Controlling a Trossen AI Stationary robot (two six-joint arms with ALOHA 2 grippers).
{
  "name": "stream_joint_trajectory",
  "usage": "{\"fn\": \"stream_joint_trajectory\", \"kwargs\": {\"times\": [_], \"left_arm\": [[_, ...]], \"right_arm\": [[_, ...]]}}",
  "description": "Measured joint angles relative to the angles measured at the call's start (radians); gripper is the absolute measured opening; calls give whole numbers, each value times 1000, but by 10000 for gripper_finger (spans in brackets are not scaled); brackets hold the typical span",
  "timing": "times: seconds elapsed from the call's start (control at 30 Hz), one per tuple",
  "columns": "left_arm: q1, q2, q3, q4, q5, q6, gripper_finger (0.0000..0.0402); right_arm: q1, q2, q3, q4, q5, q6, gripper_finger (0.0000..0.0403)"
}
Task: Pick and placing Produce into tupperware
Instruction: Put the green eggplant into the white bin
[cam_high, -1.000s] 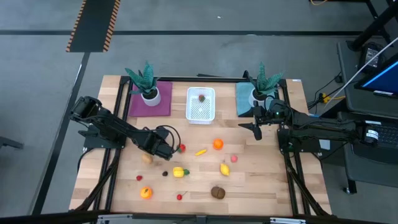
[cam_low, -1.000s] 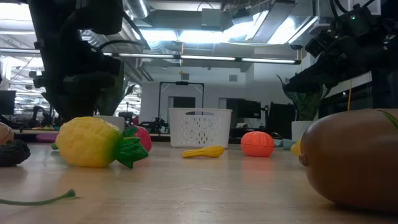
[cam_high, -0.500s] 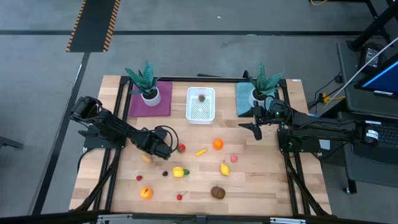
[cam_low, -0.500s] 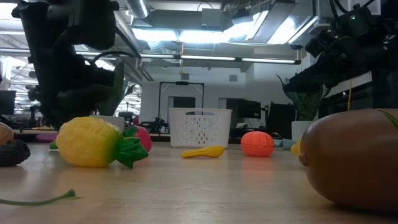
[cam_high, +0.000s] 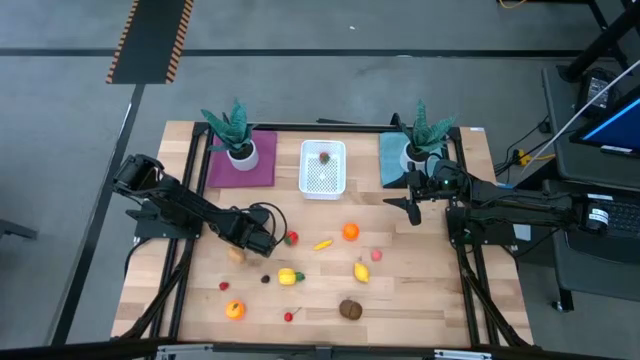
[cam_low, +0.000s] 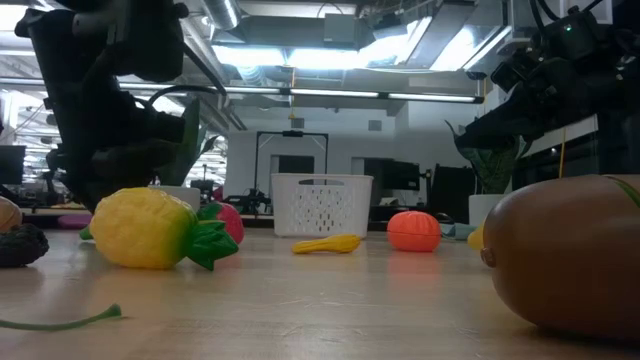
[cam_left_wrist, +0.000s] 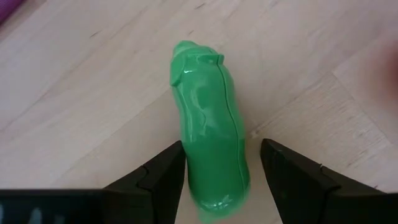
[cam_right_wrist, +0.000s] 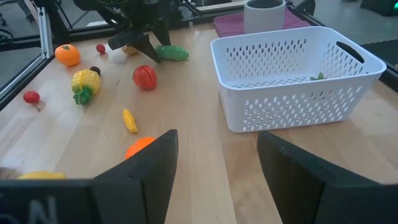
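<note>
Now | left claw (cam_left_wrist: 214, 165) straddles green cucumber (cam_left_wrist: 210, 127) | tupperware (cam_high: 323, 167) apart

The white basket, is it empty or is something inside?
Not empty. The white basket holds one small dark fruit near its far end.

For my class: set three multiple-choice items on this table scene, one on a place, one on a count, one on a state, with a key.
1. Where is the white basket?
A. between the two mats
B. at the near edge
C. on the purple mat

2. How many potted plants stand on the table?
A. one
B. two
C. four

3. The green cucumber is
A. in the basket
B. lifted high
C. lying between the left gripper fingers

Key: A, mats flank it; B, one plant per mat; C, wrist view shows it on wood between open fingers.
</note>
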Motion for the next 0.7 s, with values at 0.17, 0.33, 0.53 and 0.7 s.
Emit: {"fn": "stream_joint_trajectory", "kwargs": {"times": [0.17,0.33,0.53,0.7], "left_arm": [[0,0,0,2,2,-5,174],[0,1,0,-1,-1,-5,130],[0,1,-1,-5,-5,-4,110],[0,-7,-3,-5,-1,0,130]], "right_arm": [[0,0,0,0,0,0,223],[0,0,0,0,0,0,223],[0,0,0,0,0,0,223],[0,0,0,0,0,0,223]]}}
